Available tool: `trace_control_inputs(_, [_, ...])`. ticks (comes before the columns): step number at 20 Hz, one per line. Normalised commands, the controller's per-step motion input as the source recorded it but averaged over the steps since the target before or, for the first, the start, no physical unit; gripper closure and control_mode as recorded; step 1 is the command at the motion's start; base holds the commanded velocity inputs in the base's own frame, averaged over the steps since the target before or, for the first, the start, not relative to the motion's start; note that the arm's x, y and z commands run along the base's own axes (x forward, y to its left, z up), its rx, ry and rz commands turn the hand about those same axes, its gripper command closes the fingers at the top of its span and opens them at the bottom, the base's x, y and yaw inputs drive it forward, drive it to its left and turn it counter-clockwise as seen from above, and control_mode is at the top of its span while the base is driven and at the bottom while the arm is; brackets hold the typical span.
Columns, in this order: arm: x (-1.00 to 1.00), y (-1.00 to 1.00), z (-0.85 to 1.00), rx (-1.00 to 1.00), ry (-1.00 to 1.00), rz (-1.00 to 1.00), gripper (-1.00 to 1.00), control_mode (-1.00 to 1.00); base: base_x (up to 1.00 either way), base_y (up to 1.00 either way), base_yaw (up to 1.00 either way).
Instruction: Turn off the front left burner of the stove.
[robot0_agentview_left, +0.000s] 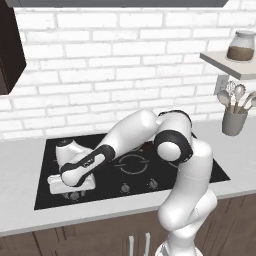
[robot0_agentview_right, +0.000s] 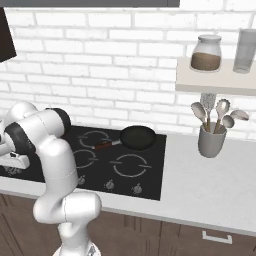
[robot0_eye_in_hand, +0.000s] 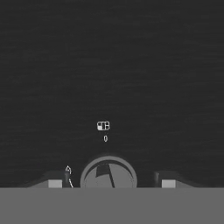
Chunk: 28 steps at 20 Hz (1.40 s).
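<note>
The stove (robot0_agentview_left: 50, 150) is a black glass cooktop set into the grey counter. My arm reaches down over its front left corner, and the front left burner is hidden under the arm and hand. My gripper (robot0_agentview_left: 70, 190) hangs low over the leftmost silvery knob (robot0_eye_in_hand: 108, 173) in the front row. In the hand view this round knob sits between my two fingertips (robot0_eye_in_hand: 54, 183), which stand wide apart on either side without touching it. The gripper (robot0_eye_in_hand: 111, 183) is open. In the right base view the hand (robot0_agentview_right: 12, 160) shows at the far left edge.
A grey burner ring with side ticks (robot0_agentview_left: 132, 162) lies mid-cooktop. A black pan with a reddish handle (robot0_agentview_right: 137, 137) sits at the back right. More knobs (robot0_agentview_left: 125, 188) line the front edge. A utensil cup (robot0_agentview_right: 211, 140) stands on the counter to the right, below a shelf with jars (robot0_agentview_right: 206, 52).
</note>
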Motion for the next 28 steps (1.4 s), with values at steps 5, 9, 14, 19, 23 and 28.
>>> trace_control_inputs(5, [0.00,0.00,0.00,0.00,0.00,0.00,1.00,-1.00,0.00,0.00,0.00])
trace_control_inputs(9, [0.00,-0.02,0.00,0.02,0.00,-0.18,1.00,-1.00,0.00,0.00,0.00])
trace_control_inputs(14, [0.00,-0.13,0.00,0.10,0.05,-0.42,1.00,-1.00,0.00,0.00,0.00])
trace_control_inputs(19, [-0.01,-0.18,0.00,0.13,0.08,-0.54,1.00,-1.00,0.00,0.00,0.00])
trace_control_inputs(23, [0.00,-0.14,0.00,0.12,0.09,-0.59,1.00,-1.00,0.00,0.00,0.00])
trace_control_inputs(28, [0.00,-0.02,0.00,0.05,0.07,-0.64,1.00,-1.00,0.00,0.00,0.00])
